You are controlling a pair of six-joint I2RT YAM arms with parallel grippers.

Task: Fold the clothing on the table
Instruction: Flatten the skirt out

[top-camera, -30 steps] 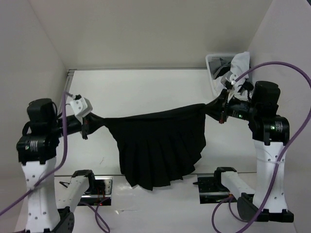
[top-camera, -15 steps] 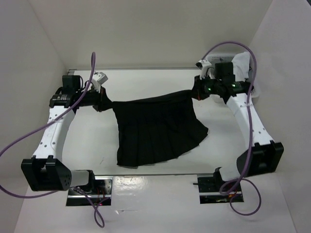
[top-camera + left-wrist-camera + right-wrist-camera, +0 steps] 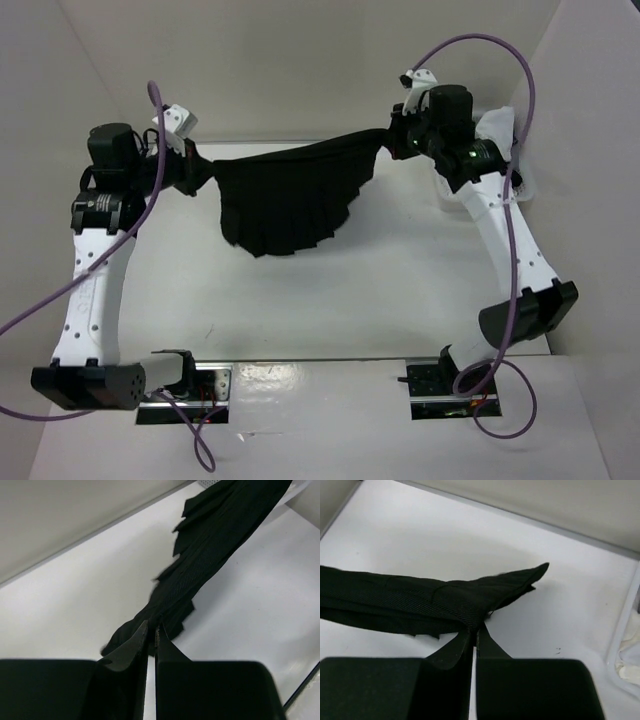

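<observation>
The clothing, a black pleated skirt [image 3: 290, 195], hangs stretched between both arms above the far part of the white table [image 3: 330, 290]. Its waistband runs along the top and the pleated hem droops below. My left gripper [image 3: 200, 172] is shut on the skirt's left waistband corner; the left wrist view shows the fabric [image 3: 210, 555] pinched at my gripper [image 3: 151, 627] and trailing away. My right gripper [image 3: 393, 140] is shut on the right waistband corner, and the right wrist view has the skirt [image 3: 420, 602] stretching left from my gripper [image 3: 476, 628].
A white basket [image 3: 520, 175] with white and grey garments sits at the far right corner, partly behind my right arm. White walls close in the back and both sides. A metal rail [image 3: 300, 365] runs along the near edge by the arm bases.
Both arms have carried the skirt toward the back wall. The hem, which already hung free half a second ago, now hangs bunched shorter.
</observation>
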